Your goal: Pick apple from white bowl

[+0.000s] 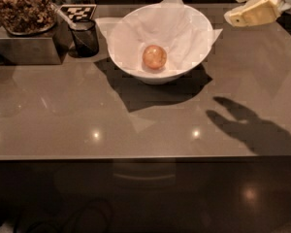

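One table, read left to right, says the inspector. What stands at the far left?

Recorder: A metal box sits at the back edge, with a heap of brown clumps on top. Just beside it, to its right, stands a small dark cup. A checkered tag shows behind the cup.

Inspector: Centre of the table?

Recorder: The white bowl stands upright, towards the back. It is lined with crumpled white paper, whose corners stick out over the rim. The apple lies at the bottom of the bowl, resting on the paper and touching nothing else.

Inspector: And the gripper?

Recorder: The gripper hangs in the air at the upper right corner, over the far right part of the table, well apart from the bowl and the apple. Its cream-coloured fingers stand spread, with nothing between them. Its shadow falls on the table at lower right and shows two separate prongs.
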`<action>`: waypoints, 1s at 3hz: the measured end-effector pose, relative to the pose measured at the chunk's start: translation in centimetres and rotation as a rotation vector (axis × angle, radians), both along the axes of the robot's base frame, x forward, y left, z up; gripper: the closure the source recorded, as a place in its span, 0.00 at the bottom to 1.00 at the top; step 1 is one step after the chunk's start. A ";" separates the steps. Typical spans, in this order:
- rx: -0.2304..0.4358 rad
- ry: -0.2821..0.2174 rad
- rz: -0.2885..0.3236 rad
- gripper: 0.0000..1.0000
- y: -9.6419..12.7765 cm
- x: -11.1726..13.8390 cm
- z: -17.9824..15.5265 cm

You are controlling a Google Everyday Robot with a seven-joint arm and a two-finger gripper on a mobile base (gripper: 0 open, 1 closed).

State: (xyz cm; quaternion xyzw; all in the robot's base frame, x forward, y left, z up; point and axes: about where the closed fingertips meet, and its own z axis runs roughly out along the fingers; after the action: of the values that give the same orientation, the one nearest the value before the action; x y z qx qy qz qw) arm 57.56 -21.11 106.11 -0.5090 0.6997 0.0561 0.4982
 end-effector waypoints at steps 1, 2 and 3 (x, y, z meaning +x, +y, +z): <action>0.058 0.039 0.086 0.37 2.8 3.8 -2.7; 0.076 0.093 0.174 0.31 5.7 7.2 -5.3; 0.074 0.149 0.220 0.34 7.2 9.1 -7.8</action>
State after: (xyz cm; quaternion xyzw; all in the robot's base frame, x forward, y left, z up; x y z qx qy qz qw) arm 66.65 -13.94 98.33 -0.5585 0.6720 0.1737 0.4541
